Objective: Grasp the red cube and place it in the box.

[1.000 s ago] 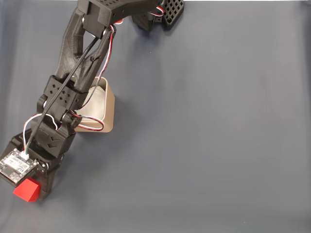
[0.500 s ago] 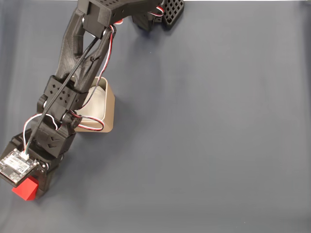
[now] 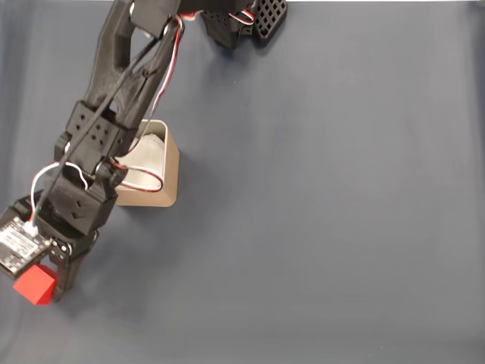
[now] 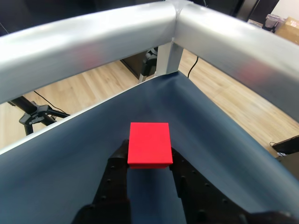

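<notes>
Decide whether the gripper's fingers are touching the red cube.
Touching. The wrist view shows the red cube pinched between both black fingers, no gap on either side.

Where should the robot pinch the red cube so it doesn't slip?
Pinch the cube on its two flat side faces, coming from above with one of the fingers on each side. The faces are plain, parallel and narrow enough to fit between them. The wrist view shows the gripper doing about that now, and the grip looks centred.
</notes>
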